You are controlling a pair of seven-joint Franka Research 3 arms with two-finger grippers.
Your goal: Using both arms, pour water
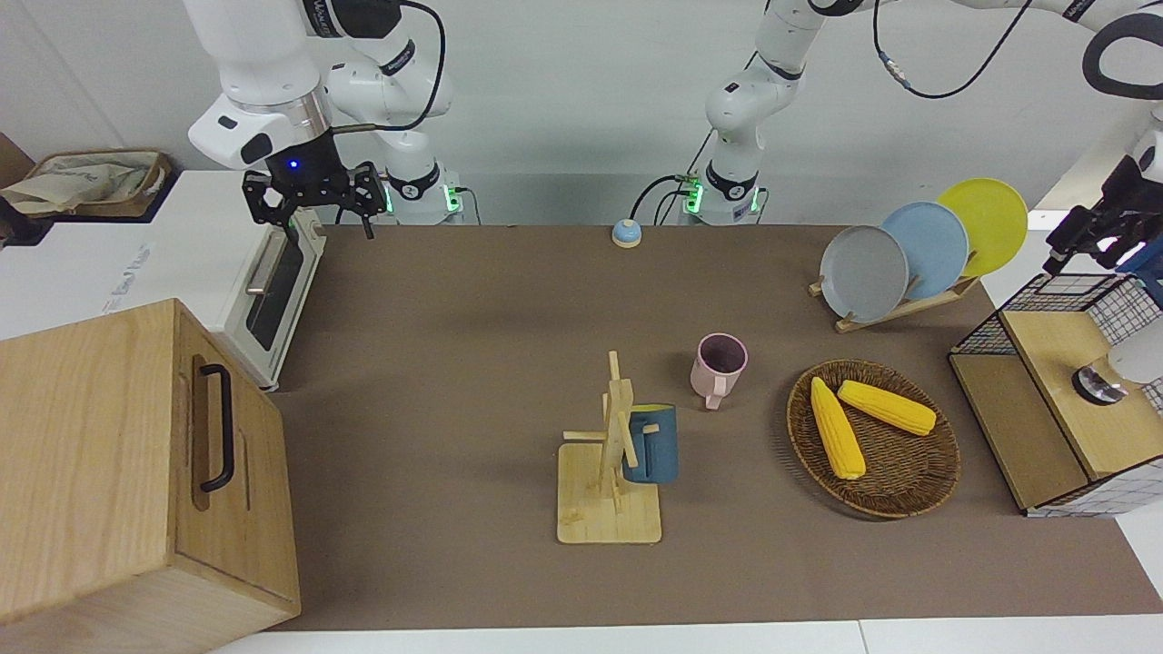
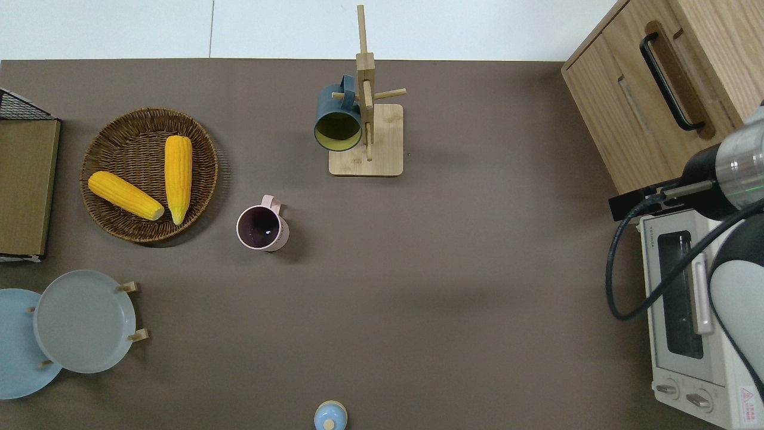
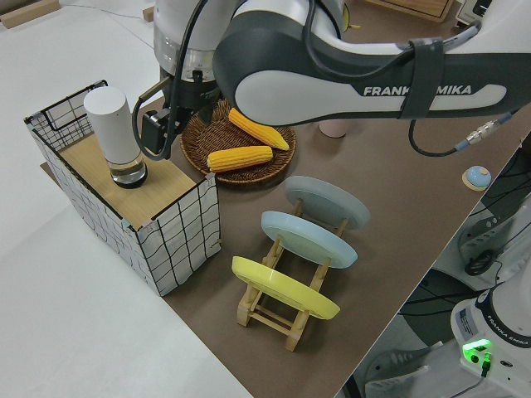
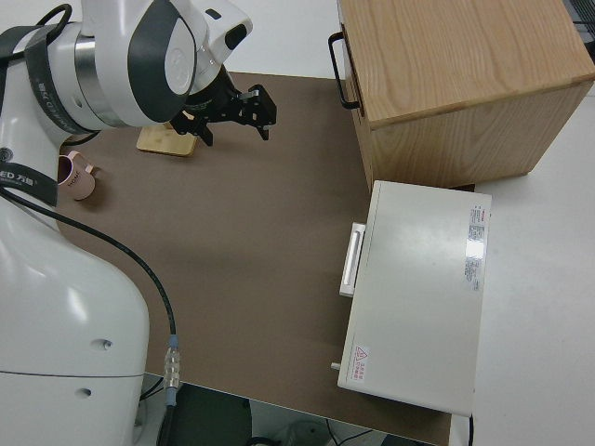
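A white cylindrical bottle (image 3: 114, 124) with a clear base stands upright on the wooden shelf of a wire crate (image 3: 178, 240) at the left arm's end of the table. My left gripper (image 3: 162, 143) hangs open right beside the bottle, not touching it; in the front view the left gripper (image 1: 1081, 250) is above the crate. An empty pink mug (image 1: 720, 366) stands upright mid-table. A dark blue mug (image 1: 651, 443) hangs on a wooden mug rack (image 1: 609, 513). My right gripper (image 1: 329, 227) is open and empty over the toaster oven's (image 1: 273, 291) door edge.
A wicker basket (image 1: 909, 495) holding two corn cobs lies between the pink mug and the crate. Three plates stand in a wooden rack (image 1: 909, 304) nearer the robots. A wooden cabinet (image 1: 109, 454) sits at the right arm's end. A small blue bell (image 1: 626, 233) lies near the arm bases.
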